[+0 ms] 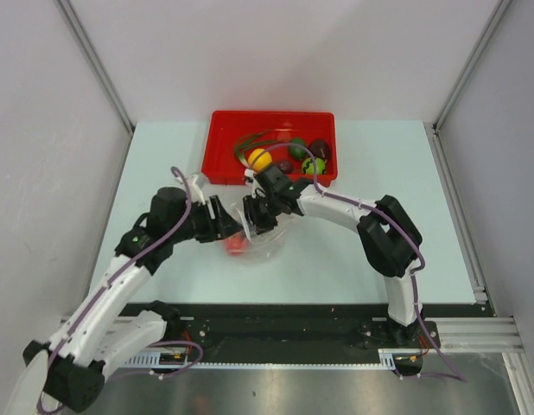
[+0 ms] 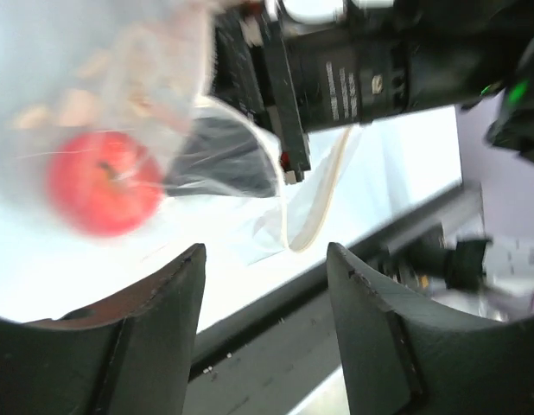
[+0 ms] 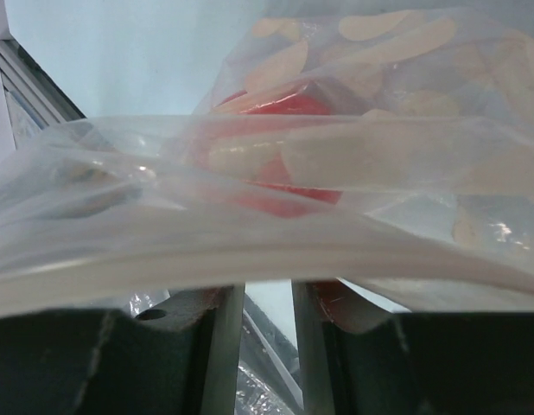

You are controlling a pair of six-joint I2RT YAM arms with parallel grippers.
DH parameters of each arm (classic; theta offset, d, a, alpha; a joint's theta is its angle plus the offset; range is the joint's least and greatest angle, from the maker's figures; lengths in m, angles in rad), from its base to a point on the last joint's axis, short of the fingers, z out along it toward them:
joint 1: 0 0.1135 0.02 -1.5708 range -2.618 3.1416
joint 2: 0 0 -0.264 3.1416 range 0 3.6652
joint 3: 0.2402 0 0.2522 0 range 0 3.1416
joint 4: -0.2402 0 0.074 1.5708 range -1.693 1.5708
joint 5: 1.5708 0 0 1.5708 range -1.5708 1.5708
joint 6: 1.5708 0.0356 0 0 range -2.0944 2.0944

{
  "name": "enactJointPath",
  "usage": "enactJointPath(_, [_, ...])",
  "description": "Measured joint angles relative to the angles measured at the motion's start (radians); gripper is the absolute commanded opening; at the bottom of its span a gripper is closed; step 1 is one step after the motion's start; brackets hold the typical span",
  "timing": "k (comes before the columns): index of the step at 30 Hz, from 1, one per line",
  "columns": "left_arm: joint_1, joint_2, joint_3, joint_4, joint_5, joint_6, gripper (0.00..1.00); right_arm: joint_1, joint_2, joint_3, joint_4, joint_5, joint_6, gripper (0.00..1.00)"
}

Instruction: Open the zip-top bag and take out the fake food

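Note:
The clear zip-top bag [image 1: 267, 246] lies crumpled at mid-table between both grippers. A red ball [image 1: 237, 245] of fake food is inside it. My right gripper [image 1: 255, 216] is at the bag's mouth. In the right wrist view the whitish zip strip [image 3: 250, 251] lies across the tips of the right gripper [image 3: 269, 287], with the red ball [image 3: 280, 108] beyond; the fingers stand slightly apart with nothing clamped between them. My left gripper [image 1: 225, 221] is just left of the bag. In the left wrist view the left gripper [image 2: 265, 252] stands open and empty, near the red ball [image 2: 103, 183] and zip strip [image 2: 323, 207].
A red tray [image 1: 222, 164] at the back holds a yellow ball [image 1: 260, 159], a green ball [image 1: 313, 165], a dark maroon piece [image 1: 320, 148] and a green onion [image 1: 258, 138]. White walls close off both sides. A black rail [image 1: 284, 316] runs along the near edge.

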Motion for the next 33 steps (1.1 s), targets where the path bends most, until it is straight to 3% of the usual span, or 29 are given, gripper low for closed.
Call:
enactJointPath(2, [0.000, -0.072, 0.018, -0.054, -0.085, -0.020, 0.52, -0.004, 0.004, 0.000, 0.000, -0.001, -0.003, 0.34])
enactJointPath(6, [0.022, -0.161, 0.024, -0.166, -0.268, -0.085, 0.29, -0.009, 0.006, 0.000, 0.002, -0.002, -0.010, 0.41])
enactJointPath(8, [0.061, -0.150, 0.016, -0.194, -0.314, -0.119, 0.20, -0.013, 0.007, 0.000, 0.004, -0.003, -0.011, 0.44])
enactJointPath(12, [0.180, -0.003, -0.048, -0.188, -0.326, -0.161, 0.14, -0.018, 0.015, 0.000, 0.014, -0.018, -0.018, 0.55])
enactJointPath(20, [0.232, 0.342, -0.092, -0.044, -0.252, -0.166, 0.11, -0.019, 0.053, 0.000, 0.034, -0.047, -0.021, 0.67])
enactJointPath(26, [0.226, 0.480, -0.092, 0.104, -0.171, -0.159, 0.10, -0.019, 0.079, 0.000, 0.050, -0.062, -0.023, 0.80])
enactJointPath(33, [0.178, 0.542, -0.092, 0.171, -0.129, -0.159, 0.10, -0.021, 0.098, 0.000, 0.079, -0.089, -0.021, 0.81])
